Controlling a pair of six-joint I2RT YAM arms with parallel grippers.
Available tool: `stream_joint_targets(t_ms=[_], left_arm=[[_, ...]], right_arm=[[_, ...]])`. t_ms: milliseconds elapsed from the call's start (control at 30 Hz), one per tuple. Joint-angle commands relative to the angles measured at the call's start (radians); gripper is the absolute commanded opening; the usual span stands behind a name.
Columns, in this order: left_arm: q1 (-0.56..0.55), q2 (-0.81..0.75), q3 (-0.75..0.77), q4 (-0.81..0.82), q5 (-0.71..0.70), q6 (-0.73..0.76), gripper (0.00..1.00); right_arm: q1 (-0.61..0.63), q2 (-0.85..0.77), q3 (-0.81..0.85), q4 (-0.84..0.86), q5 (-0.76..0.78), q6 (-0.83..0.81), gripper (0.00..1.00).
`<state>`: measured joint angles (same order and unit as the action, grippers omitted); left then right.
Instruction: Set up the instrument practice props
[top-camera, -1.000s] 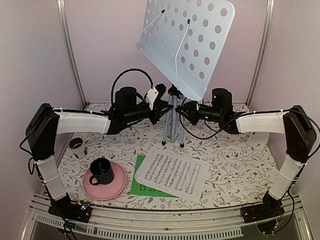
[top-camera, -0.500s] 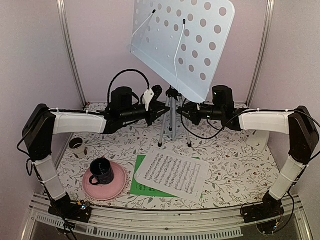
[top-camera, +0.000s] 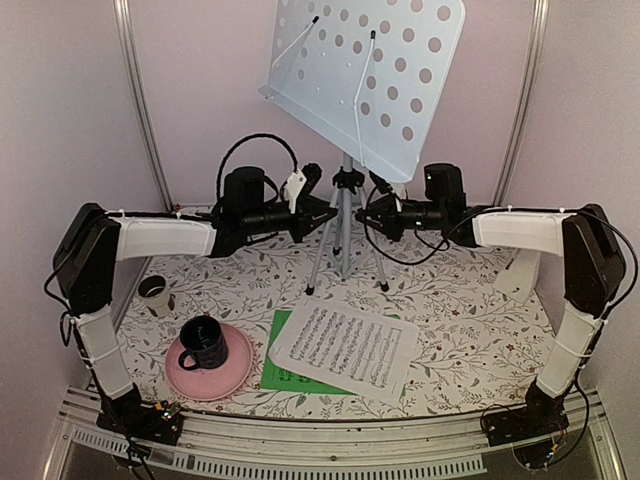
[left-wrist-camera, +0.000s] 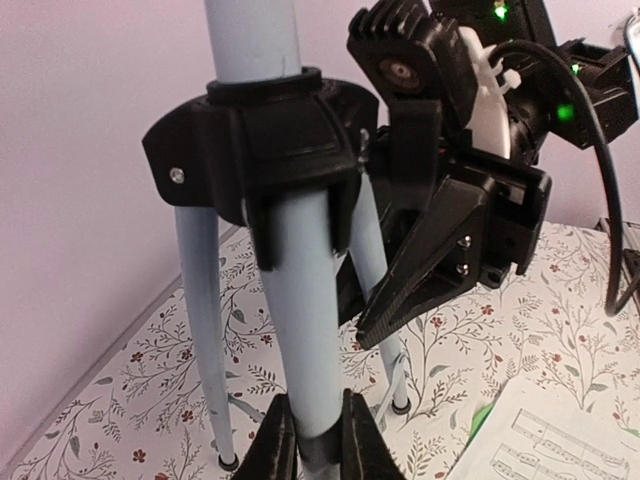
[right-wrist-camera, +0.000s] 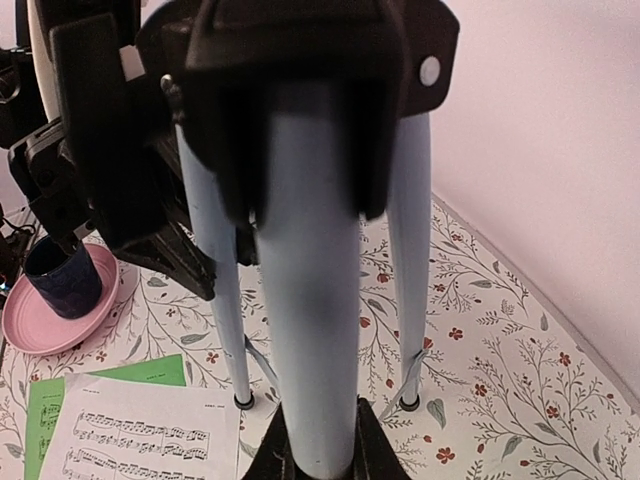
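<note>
The music stand's pale-blue perforated desk tilts above its silver tripod, which stands at the back centre with its legs spread on the floral cloth. My left gripper is shut on one tripod leg, its fingers pinching the tube near its top. From the other side my right gripper is shut on another leg. The white sheet of music lies over the green sheet at the front centre. A small white metronome shows partly behind my right forearm.
A dark mug sits on a pink plate at the front left. A small beige cup stands by the left wall. Pink walls and metal posts close in the back and sides.
The stand has come more upright and its desk has risen. The tripod legs have spread wider. Both grippers have hardly moved, still shut on the legs.
</note>
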<state>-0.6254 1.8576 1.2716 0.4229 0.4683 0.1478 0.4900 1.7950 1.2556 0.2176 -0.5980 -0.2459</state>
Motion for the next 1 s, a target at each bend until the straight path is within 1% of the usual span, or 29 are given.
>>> stream_joint_targets(t_ms=[0, 133, 400, 433, 467, 533, 600, 733, 833, 867, 900, 967], left_arm=[[0.204, 0.025, 0.017, -0.019, -0.129, 0.008, 0.0], [0.202, 0.047, 0.011, -0.015, -0.124, 0.001, 0.0], [0.193, 0.031, -0.052, 0.01, -0.117, -0.004, 0.0], [0.191, 0.032, -0.051, 0.008, -0.117, -0.003, 0.0], [0.188, 0.033, -0.049, 0.006, -0.118, -0.001, 0.0], [0.179, 0.039, -0.04, 0.006, -0.113, -0.004, 0.0], [0.172, 0.048, -0.024, 0.01, -0.085, -0.013, 0.0], [0.158, 0.066, 0.005, -0.001, -0.064, -0.016, 0.0], [0.152, 0.071, 0.02, -0.022, -0.064, -0.011, 0.0], [0.152, 0.073, 0.026, -0.029, -0.063, -0.007, 0.0], [0.152, 0.073, 0.028, -0.03, -0.064, -0.002, 0.0], [0.152, 0.074, 0.028, -0.031, -0.065, 0.009, 0.0]], right_arm=[[-0.213, 0.021, 0.077, 0.055, 0.169, 0.141, 0.0], [-0.171, 0.062, 0.114, 0.028, 0.16, 0.121, 0.0], [-0.128, 0.057, 0.098, 0.032, 0.156, 0.107, 0.0], [-0.128, 0.057, 0.097, 0.031, 0.154, 0.108, 0.01], [-0.128, 0.056, 0.096, 0.031, 0.152, 0.106, 0.06], [-0.128, 0.047, 0.086, 0.033, 0.144, 0.105, 0.24], [-0.128, 0.03, 0.063, 0.049, 0.128, 0.105, 0.37], [-0.147, -0.022, -0.033, 0.117, 0.084, 0.113, 0.69], [-0.17, -0.029, -0.116, 0.186, 0.014, 0.15, 0.87], [-0.172, -0.015, -0.114, 0.181, -0.001, 0.154, 0.91], [-0.172, -0.002, -0.11, 0.18, -0.018, 0.151, 0.93], [-0.17, 0.029, -0.1, 0.188, -0.043, 0.142, 0.94]])
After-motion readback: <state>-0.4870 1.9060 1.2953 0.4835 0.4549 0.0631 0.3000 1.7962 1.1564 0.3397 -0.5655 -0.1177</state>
